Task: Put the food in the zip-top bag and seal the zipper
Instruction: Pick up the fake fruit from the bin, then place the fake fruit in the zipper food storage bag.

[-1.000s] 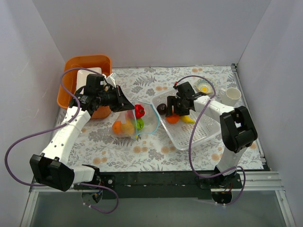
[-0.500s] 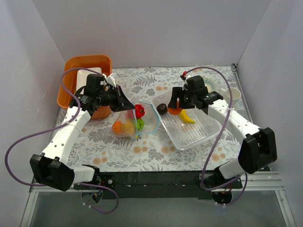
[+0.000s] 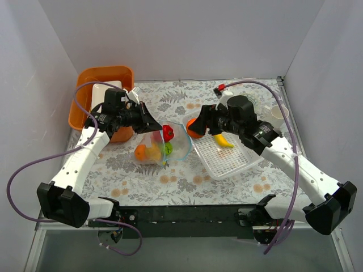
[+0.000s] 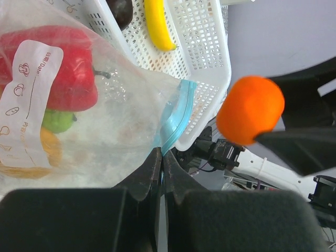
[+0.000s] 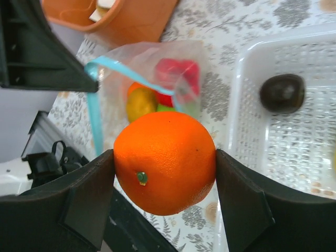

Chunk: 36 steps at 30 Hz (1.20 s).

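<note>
The left gripper (image 4: 161,160) is pressed together on the rim of the zip-top bag (image 4: 113,123), pinching the plastic just beside the light blue zipper (image 4: 177,113); the bag lies on the flowered table with its mouth gaping toward the white basket (image 3: 229,164); inside it are a red pepper piece (image 4: 58,68), a green ball (image 4: 56,121) and some orange-yellow fruit (image 3: 146,152) (blurred through the plastic); the right gripper (image 3: 197,127) has its 2 fingers spread wide around 1 orange (image 5: 165,160), held in the air just beside the bag's mouth, over the basket's back-left corner; a banana (image 3: 223,141) and a dark purple ball (image 5: 282,93) lie in the basket; an orange tub (image 3: 105,78) sits behind the left arm.
</note>
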Each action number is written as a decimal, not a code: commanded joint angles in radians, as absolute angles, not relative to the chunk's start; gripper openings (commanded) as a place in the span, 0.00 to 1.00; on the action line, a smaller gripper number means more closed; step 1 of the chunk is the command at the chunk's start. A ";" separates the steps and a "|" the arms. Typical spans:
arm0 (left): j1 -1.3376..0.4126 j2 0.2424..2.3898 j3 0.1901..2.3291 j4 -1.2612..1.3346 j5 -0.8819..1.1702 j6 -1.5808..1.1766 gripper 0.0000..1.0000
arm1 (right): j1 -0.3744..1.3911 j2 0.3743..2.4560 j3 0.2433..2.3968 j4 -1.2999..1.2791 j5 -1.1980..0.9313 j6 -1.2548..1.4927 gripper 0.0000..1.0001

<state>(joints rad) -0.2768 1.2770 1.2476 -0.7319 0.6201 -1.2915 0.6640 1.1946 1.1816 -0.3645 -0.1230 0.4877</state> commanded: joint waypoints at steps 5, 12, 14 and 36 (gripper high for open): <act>-0.276 1.308 1.278 -0.700 0.617 -1.336 0.00 | 0.819 1.285 1.180 -0.270 -0.094 0.517 0.38; -0.276 1.328 1.276 -0.630 0.669 -1.399 0.00 | 0.821 1.459 1.284 -0.285 -0.055 0.445 0.39; -0.276 1.338 1.310 -0.641 0.652 -1.399 0.00 | 0.819 1.509 1.315 -0.279 -0.066 0.437 0.39; -0.276 1.316 1.362 -0.695 0.577 -1.414 0.00 | 0.753 1.273 1.236 -0.434 0.316 0.474 0.98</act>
